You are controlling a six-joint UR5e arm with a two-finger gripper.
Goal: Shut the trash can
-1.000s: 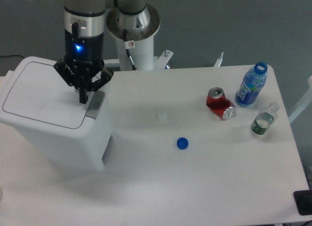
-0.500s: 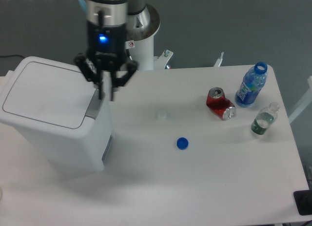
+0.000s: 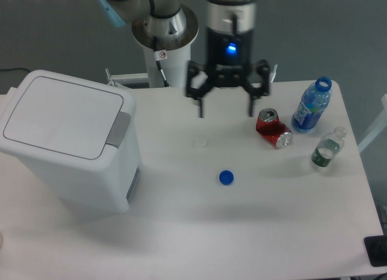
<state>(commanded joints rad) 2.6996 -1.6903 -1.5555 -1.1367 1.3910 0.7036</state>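
Camera view, fixed overhead: we note the trash can (image 3: 69, 147) standing at the left of the bench (image 3: 242, 231), its flat lid down and the grey latch tab on its right edge. We find the gripper (image 3: 225, 113) well apart from it, above the bench's middle rear, jaws spread wide and holding nothing. Beside it lie a crushed red can (image 3: 273, 128), two bottles (image 3: 312, 106) (image 3: 327, 148) and a blue cap (image 3: 226, 178).

Single fixed camera, high front view, angled down over whole table (image 3: 254, 231), moderately near
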